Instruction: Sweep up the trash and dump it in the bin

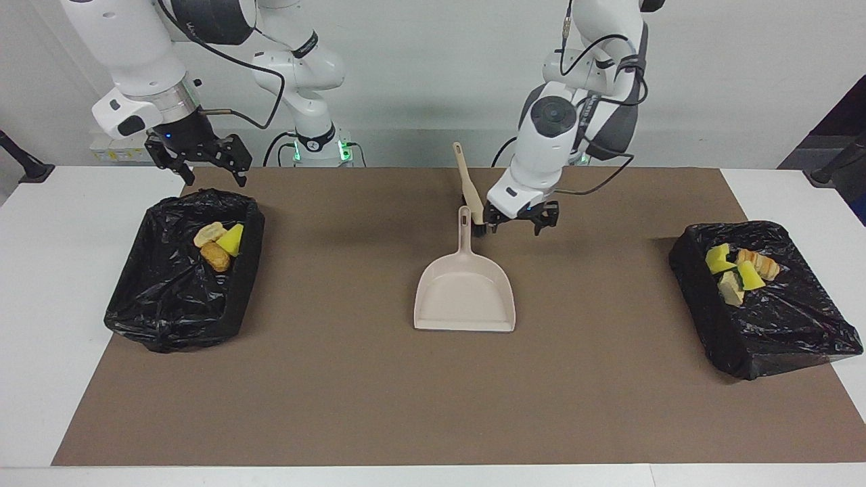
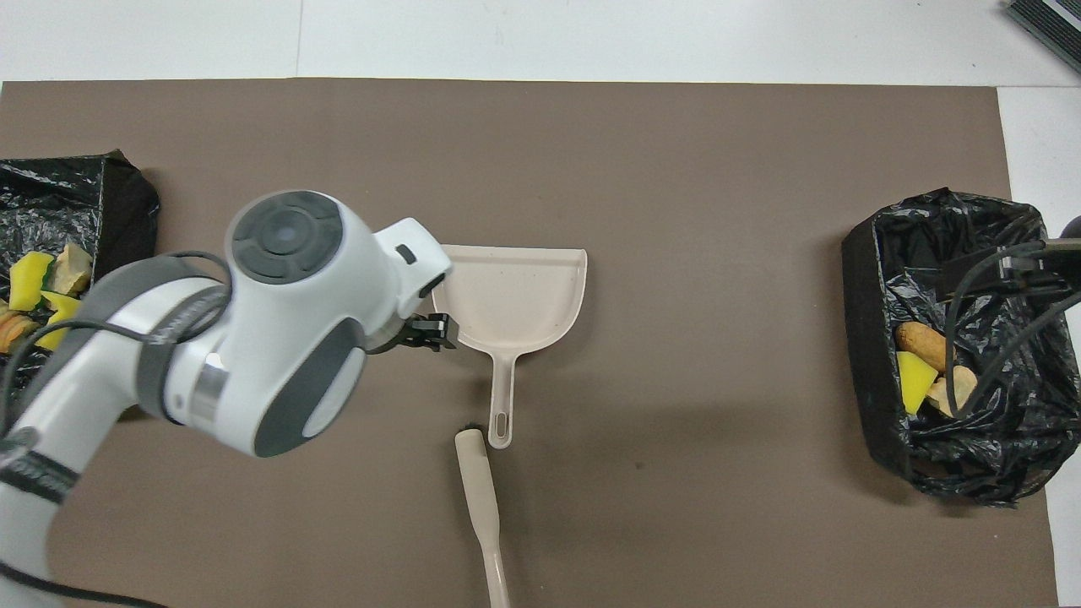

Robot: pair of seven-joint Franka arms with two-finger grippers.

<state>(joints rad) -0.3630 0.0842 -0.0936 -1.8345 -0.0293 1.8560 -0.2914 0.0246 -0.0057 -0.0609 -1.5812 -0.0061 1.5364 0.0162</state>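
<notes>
The beige dustpan (image 1: 465,297) (image 2: 515,291) lies flat and empty at the middle of the brown mat, its handle pointing toward the robots. My left gripper (image 1: 517,223) hangs open and empty well above the mat beside that handle, on the left arm's side. From overhead its wrist hides most of it, and one finger (image 2: 429,330) shows. The trash sits in two black-lined bins: one bin (image 1: 764,318) (image 2: 118,253) holds several scraps (image 1: 737,270) (image 2: 38,295), the other bin (image 1: 169,304) (image 2: 870,338) holds three scraps (image 1: 220,245) (image 2: 925,367). My right gripper (image 1: 210,177) is open high over that bin.
A beige brush (image 1: 468,182) (image 2: 481,507) rests just robot-side of the dustpan handle, bristles toward the pan. The brown mat (image 1: 433,392) (image 2: 676,152) covers most of the white table. The right arm's cables (image 2: 1005,287) hang over its bin.
</notes>
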